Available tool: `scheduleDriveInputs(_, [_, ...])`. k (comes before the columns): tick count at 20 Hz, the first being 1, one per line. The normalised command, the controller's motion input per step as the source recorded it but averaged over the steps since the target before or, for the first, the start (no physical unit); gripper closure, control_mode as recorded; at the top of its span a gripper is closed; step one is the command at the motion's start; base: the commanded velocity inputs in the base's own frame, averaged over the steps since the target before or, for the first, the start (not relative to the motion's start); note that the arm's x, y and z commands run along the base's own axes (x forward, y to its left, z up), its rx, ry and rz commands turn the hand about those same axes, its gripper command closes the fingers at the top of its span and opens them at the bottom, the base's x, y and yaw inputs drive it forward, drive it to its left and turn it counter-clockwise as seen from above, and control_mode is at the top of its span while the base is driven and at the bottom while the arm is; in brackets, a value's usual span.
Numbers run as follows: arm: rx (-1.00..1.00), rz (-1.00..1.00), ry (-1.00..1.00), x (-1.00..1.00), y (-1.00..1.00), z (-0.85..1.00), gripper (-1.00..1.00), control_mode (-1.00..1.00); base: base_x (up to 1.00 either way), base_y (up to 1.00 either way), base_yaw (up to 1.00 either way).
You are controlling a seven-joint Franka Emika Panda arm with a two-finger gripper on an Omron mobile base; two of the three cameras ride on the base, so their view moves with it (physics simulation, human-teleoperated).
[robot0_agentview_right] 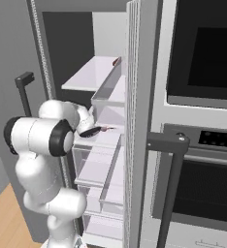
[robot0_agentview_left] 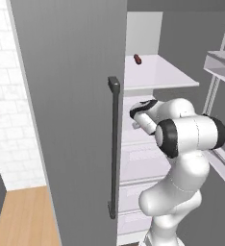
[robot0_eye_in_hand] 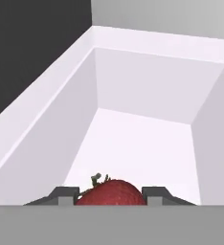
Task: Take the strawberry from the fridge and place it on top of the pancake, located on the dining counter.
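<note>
- The fridge (robot0_agentview_left: 71, 120) is the biggest thing here: a tall grey cabinet whose shut door, with its long dark bar handle (robot0_agentview_left: 114, 149), stands just left of the arm in the left base view, while the open compartment holds the arm's reach.
- The open fridge door (robot0_agentview_right: 139, 121) stands edge-on to the right of the gripper in the right base view, its clear door bins hanging close beside the arm's path.
- Beyond that door, further right, are a dark wall oven (robot0_agentview_right: 202, 48) above and a second oven below.
- A white shelf (robot0_agentview_left: 157, 72) lies above the gripper, and on it, up and behind, rests a small dark maroon item (robot0_agentview_left: 137, 59), well apart from the hand.
- Stacked clear drawers (robot0_agentview_right: 96, 164) sit below the gripper.
- A white drawer (robot0_eye_in_hand: 147, 95) surrounds the hand, with its walls close on both sides and a back wall ahead.
- The gripper (robot0_eye_in_hand: 110, 197) is closed on the strawberry, one dark fingertip touching each side.
- The strawberry (robot0_eye_in_hand: 111, 191), bright red with a small green stem, sits between the fingertips, low in the drawer near its floor; whether it touches the floor cannot be told.
</note>
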Motion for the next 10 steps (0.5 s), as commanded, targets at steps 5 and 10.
scheduleDriveInputs(5, [-0.11, -0.01, 0.03, -0.39, 0.03, 0.52, 1.00, -1.00, 0.00, 0.00, 0.00])
scheduleDriveInputs(10, [-0.08, 0.00, 0.15, -0.32, 0.00, 0.84, 1.00, -1.00, 0.00, 0.00, 0.00])
